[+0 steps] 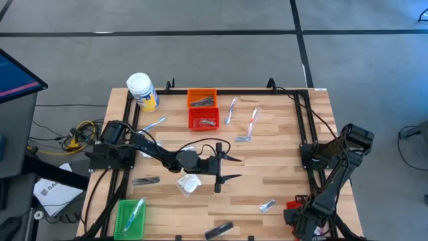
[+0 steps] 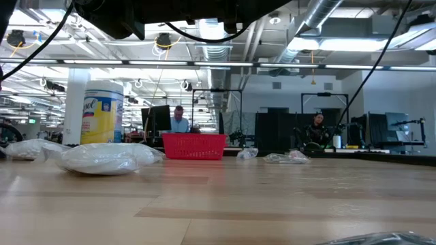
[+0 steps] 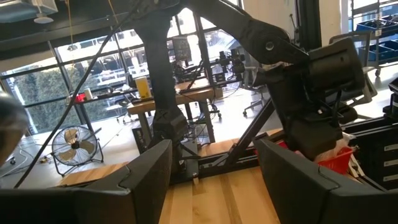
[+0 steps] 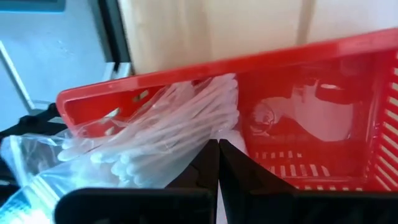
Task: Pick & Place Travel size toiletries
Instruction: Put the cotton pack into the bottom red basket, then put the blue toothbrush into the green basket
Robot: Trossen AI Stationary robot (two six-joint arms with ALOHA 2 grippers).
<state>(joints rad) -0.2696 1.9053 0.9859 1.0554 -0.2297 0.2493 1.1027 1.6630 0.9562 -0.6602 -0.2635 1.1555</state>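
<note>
My right gripper points steeply down over a red basket at the table's near right corner, shut on a clear packet of white sticks. My left gripper hangs open above the table's middle, pointing right, with nothing between its fingers. A white packet lies flat under the left arm. Foil sachets and thin sticks lie loose on the wood. My right gripper pinches the clear packet's plastic edge between its two shut fingertips, coming from above and pointing steeply down. The packet reaches from the fingers across the red basket's rim, part inside the basket and part outside it.
A white jar with a yellow label stands at the far left. An orange basket and another red basket sit at the far middle, a green basket at the near left. A black frame borders the table.
</note>
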